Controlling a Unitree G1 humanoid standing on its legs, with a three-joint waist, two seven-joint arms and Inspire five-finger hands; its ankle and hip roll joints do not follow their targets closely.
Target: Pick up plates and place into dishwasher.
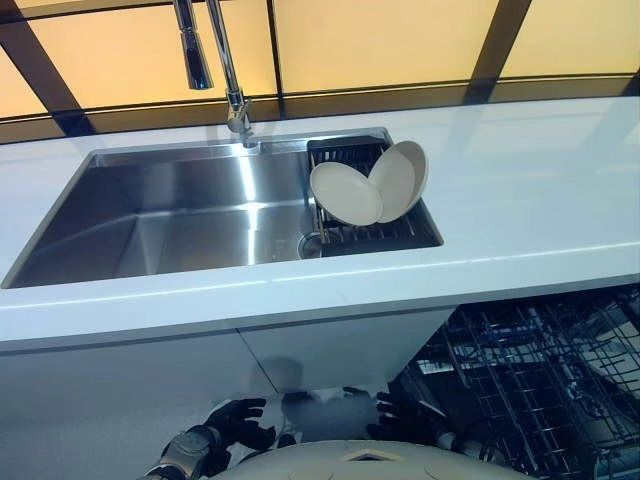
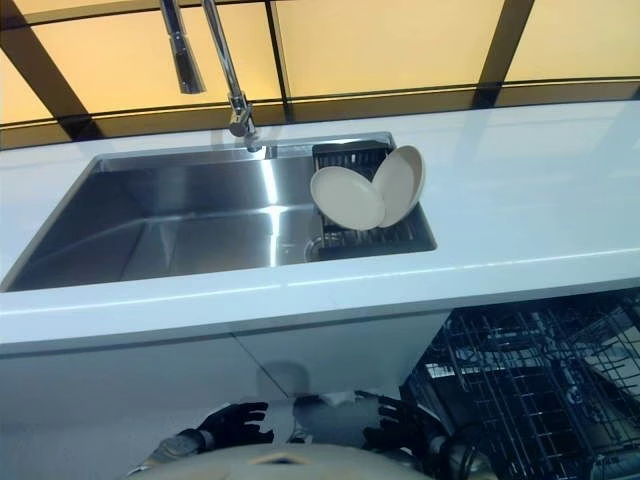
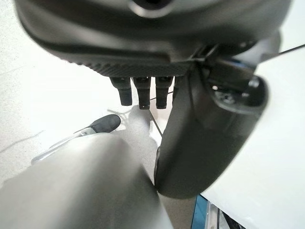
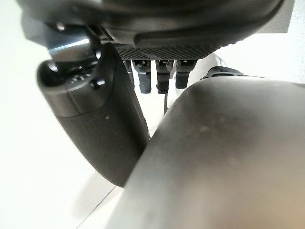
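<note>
Two cream plates (image 1: pixel 368 186) leaning on edge in dark rack (image 1: pixel 352 232), at right end of steel sink (image 1: pixel 180 215). Tap (image 1: pixel 215 60) hanging over sink. White desk (image 1: pixel 530 190) lying all around sink. Dishwasher basket (image 1: pixel 540 380) sitting open below desk, on right. Left hand (image 1: pixel 238 422) and right hand (image 2: pixel 400 425) hanging low, well apart from plates, fingers relaxed, holding nothing.

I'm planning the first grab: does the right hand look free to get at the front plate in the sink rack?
Probably yes. The right hand hangs low, open and empty, and the front plate leans exposed in the rack, nothing above it. The hand must rise over the counter edge first.
</note>
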